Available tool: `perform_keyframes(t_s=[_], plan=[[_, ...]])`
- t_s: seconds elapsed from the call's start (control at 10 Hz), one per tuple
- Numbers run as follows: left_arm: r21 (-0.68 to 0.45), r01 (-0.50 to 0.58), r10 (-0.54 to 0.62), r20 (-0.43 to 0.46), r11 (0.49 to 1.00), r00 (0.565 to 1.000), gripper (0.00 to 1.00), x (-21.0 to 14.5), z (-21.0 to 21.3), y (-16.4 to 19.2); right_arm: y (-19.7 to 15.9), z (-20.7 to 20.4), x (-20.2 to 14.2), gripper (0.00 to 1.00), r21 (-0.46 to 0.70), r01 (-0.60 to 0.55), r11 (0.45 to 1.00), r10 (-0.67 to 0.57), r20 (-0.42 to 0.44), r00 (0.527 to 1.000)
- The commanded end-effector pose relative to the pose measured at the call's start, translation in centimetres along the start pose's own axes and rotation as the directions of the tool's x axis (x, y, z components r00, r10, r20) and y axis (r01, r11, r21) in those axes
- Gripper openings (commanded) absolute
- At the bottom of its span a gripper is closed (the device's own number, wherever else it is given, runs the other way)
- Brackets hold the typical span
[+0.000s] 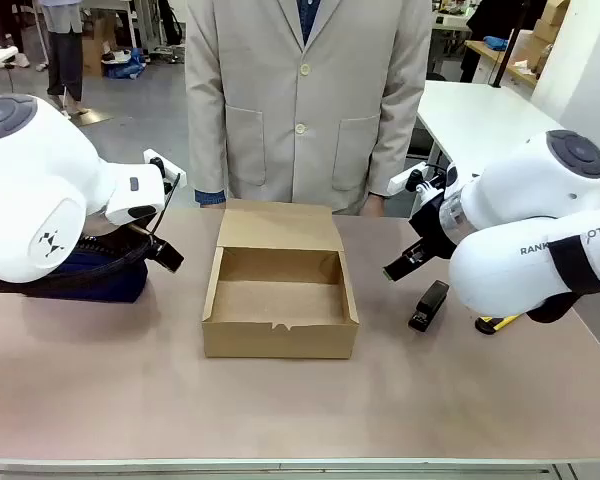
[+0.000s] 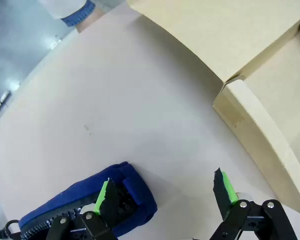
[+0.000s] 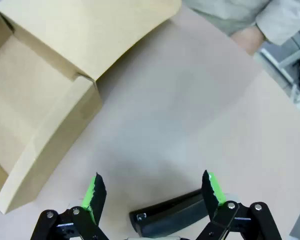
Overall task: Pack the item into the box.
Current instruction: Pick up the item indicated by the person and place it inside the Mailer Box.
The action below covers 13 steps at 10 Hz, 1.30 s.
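Note:
The brown cardboard box [image 1: 280, 335] stands open mid-table, its flap lid [image 1: 278, 226] leaning back toward the person. A bit of the yellow utility knife [image 1: 498, 323] peeks out from under my right arm near the table's right edge. My left gripper [image 1: 170, 257] hovers left of the box, open and empty, over the table beside the box wall [image 2: 255, 130]. My right gripper [image 1: 398, 268] hangs right of the box, open and empty, just above a black stapler [image 3: 170, 217]. Both open grippers also show in the wrist views, left [image 2: 165, 192] and right [image 3: 153, 190].
A navy zip pouch [image 1: 100, 278] lies under my left arm, its end next to the left finger [image 2: 106, 197]. The stapler [image 1: 429, 305] lies between the box and the knife. A person in a beige jacket [image 1: 305, 100] stands at the far edge, both hands [image 3: 247, 37] near the table.

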<state>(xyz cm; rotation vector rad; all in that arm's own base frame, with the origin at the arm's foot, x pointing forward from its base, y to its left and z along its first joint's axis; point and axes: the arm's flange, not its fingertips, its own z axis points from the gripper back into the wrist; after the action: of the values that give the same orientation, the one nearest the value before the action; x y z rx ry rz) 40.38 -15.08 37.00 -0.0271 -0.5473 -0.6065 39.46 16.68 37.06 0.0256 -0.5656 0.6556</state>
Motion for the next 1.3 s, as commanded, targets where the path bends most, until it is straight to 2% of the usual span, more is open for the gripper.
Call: perform_keyframes(t_s=[0.0,1.1,1.2], plan=[[0.000,0.000,0.000,0.000,1.000,1.000,1.00,0.0,0.0,0.0,0.0,0.0,0.0,1.00,0.000,0.000,1.000,0.000,0.000,1.000],[0.000,0.000,0.000,0.000,1.000,1.000,1.00,0.0,0.0,0.0,0.0,0.0,0.0,1.00,0.000,-0.001,1.000,0.001,0.000,1.000],[0.006,0.018,-0.018,0.027,1.000,0.999,1.00,0.6,4.2,0.5,-0.4,3.3,0.3,1.00,-0.025,-0.001,1.000,0.001,-0.003,1.000]])
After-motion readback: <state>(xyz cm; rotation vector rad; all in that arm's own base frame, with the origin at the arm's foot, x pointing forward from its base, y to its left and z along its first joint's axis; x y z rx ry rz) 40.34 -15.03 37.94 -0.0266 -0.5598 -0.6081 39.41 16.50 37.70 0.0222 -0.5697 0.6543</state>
